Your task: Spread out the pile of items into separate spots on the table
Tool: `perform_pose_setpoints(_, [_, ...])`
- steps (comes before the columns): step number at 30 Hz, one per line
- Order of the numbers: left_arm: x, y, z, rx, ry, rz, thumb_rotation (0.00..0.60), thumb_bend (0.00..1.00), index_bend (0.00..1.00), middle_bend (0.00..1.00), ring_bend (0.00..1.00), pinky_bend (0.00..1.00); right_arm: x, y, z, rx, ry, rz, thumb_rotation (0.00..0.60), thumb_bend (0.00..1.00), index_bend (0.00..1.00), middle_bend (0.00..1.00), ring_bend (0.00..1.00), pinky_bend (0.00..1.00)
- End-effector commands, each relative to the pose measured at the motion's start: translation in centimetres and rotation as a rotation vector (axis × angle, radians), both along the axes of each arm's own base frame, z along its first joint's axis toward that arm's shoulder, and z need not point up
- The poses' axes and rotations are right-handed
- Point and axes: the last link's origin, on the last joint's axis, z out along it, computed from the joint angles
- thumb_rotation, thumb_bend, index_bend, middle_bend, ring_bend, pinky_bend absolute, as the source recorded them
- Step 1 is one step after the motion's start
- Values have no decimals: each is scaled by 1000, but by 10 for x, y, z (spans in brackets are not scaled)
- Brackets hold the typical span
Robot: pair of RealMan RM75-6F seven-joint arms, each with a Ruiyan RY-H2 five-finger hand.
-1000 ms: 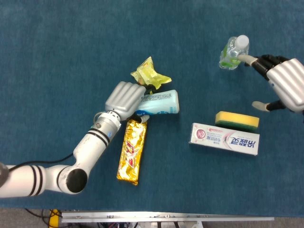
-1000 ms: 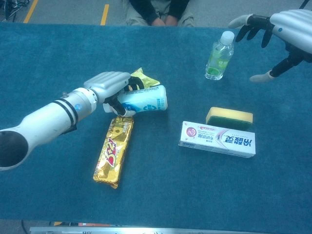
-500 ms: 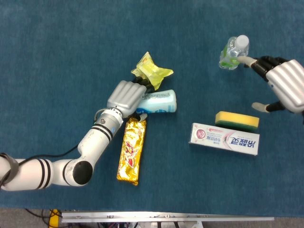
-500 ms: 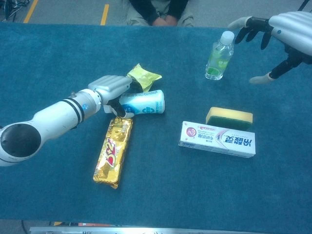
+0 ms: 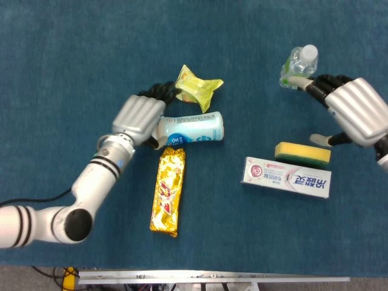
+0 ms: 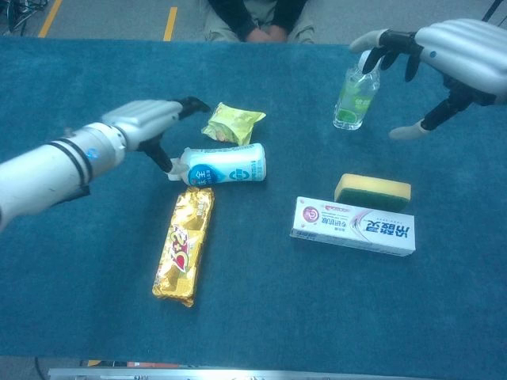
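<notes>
My left hand (image 5: pixel 140 118) (image 6: pixel 142 121) hovers with fingers spread, holding nothing, just left of a white-and-blue bottle (image 5: pixel 191 128) (image 6: pixel 223 165) that lies on its side. Its thumb reaches down near the bottle's left end. A yellow snack packet (image 5: pixel 197 88) (image 6: pixel 232 123) lies just beyond the bottle, by the fingertips. A gold snack bar (image 5: pixel 168 191) (image 6: pixel 184 245) lies in front of the bottle. My right hand (image 5: pixel 356 112) (image 6: pixel 447 49) is spread beside an upright water bottle (image 5: pixel 298 66) (image 6: pixel 356 91), with its fingertips at the cap.
A yellow-green sponge (image 5: pixel 303 153) (image 6: pixel 372 190) and a white toothpaste box (image 5: pixel 287 177) (image 6: pixel 352 226) lie one behind the other on the right of the blue table (image 5: pixel 73 54). A person sits behind the far edge (image 6: pixel 261 20).
My left hand has let go of the white-and-blue bottle and pulled back to the left. The yellow packet has shifted farther away. My right hand moved left, closer to the water bottle.
</notes>
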Motion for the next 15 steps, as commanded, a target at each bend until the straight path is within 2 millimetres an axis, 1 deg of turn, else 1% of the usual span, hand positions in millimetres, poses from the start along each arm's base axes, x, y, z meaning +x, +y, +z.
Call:
perform_pose_setpoints(1, [-13,-4,24,52,36,-2,600,263,0,0,0,182,7,-2,-5,15,8,19,600,0,150,301,277,403])
perform_pose_setpoints(4, [-27,-8,46,99,81,6,600,263,0,0,0,180,15,-4,-12,36,27,42,600,0,150,301,277,403])
perform_pose_setpoints(8, [-48,-16,73,174,109,29,600,263,0,0,0,179,29,-6,-28,72,64,87,600,0,150,301,276,403])
perform_pose_setpoints(15, [-71,-32,109,301,37,39,600,263,0,0,0,177,48,-8,-56,119,117,142,600,0,150,301,267,403])
